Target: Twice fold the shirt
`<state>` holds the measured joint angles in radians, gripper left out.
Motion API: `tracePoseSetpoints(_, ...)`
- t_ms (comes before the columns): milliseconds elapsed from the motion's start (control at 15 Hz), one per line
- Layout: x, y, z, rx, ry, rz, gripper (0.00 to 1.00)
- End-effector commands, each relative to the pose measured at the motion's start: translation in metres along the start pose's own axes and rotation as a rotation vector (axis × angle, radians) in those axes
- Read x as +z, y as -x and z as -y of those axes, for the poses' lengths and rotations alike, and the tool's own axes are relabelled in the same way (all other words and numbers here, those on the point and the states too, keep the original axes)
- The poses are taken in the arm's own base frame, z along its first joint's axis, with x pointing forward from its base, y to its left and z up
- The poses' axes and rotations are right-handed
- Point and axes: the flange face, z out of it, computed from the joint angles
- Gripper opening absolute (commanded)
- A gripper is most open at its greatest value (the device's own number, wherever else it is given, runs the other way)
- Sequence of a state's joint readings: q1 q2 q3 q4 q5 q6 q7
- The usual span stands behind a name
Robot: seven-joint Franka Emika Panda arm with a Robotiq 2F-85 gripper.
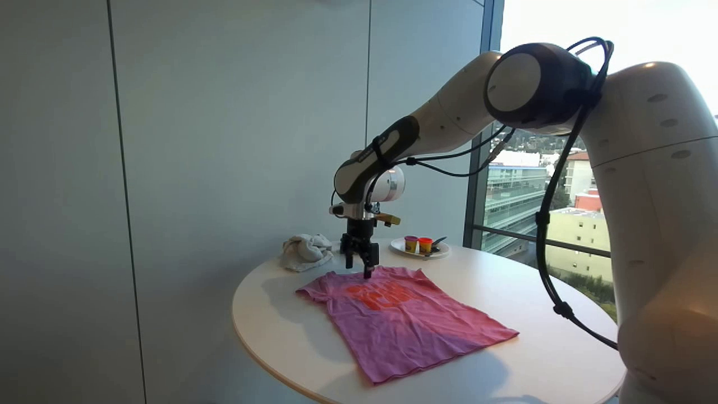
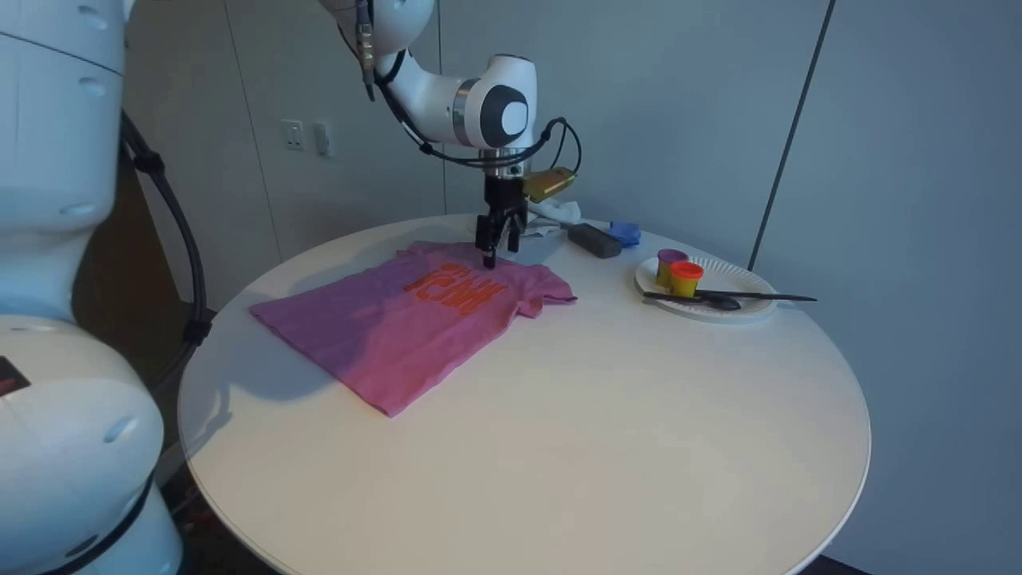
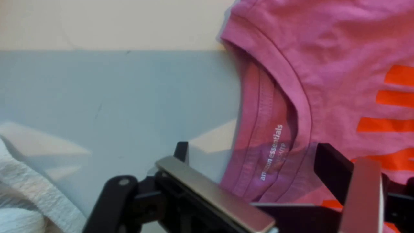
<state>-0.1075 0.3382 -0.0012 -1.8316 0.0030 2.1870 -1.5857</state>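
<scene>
Table (image 2: 559,479): round, white, seen in both exterior views.

Arm (image 1: 513,84): in an exterior view it reaches in from the right, wrist above the far part of the table.

Shirt (image 2: 383,327): pink, on the table. In an exterior view it lies at the far left, bottom toward near left, collar (image 3: 302,100) end toward far right. Spread flat, orange print (image 2: 455,289) facing up, shade across part of it.

Cloth (image 1: 305,252): off-white, crumpled; in an exterior view at the far left of the table, beyond the shirt.

Plate (image 2: 738,275): white; in an exterior view right of the shirt and apart from it.

Gripper (image 1: 358,270): over the collar end of the shirt, pointing down. Fingers (image 3: 362,194) well apart, grasping nothing; wrist view shows collar fabric through the gap. Fingertip contact with the shirt: cannot tell.

Block (image 2: 593,239): dark, near the far edge, between gripper and plate in an exterior view. Blue item (image 2: 625,233) just beside it on the right; kind unclear.

Long utensil (image 2: 774,297): dark, on the plate, jutting past its right rim. Spoon (image 2: 720,303): dark, on the plate's near side.

2 pots (image 2: 685,285): yellow, at the plate's left; 1 purple lid, 1 red lid, red nearer.

Label (image 3: 271,152): white lettering inside the collar, "amazon essentials".
</scene>
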Motion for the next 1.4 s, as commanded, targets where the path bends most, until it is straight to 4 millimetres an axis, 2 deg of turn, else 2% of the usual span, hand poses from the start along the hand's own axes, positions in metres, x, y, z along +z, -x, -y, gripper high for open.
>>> tracePoseSetpoints(0, 0.003, 0.0, -0.008, 0.038, 0.005, -0.028, 1.0)
tracePoseSetpoints(67, 0.005, 0.0, -0.008, 0.042, 0.002, -0.032, 1.0)
tracePoseSetpoints(200, 0.005, 0.002, -0.008, 0.047, 0.005, -0.038, 0.73)
tracePoseSetpoints(733, -0.003, 0.009, -0.012, 0.077, 0.022, -0.07, 0.12)
tracePoseSetpoints(800, -0.003, 0.01, -0.012, 0.079, 0.024, -0.075, 0.07)
tracePoseSetpoints(1000, -0.011, 0.014, -0.011, 0.098, 0.052, -0.062, 0.02)
tracePoseSetpoints(1067, -0.021, 0.017, -0.009, 0.108, 0.077, -0.049, 0.07)
tracePoseSetpoints(1333, -0.065, 0.04, 0.002, 0.188, 0.21, -0.032, 0.07)
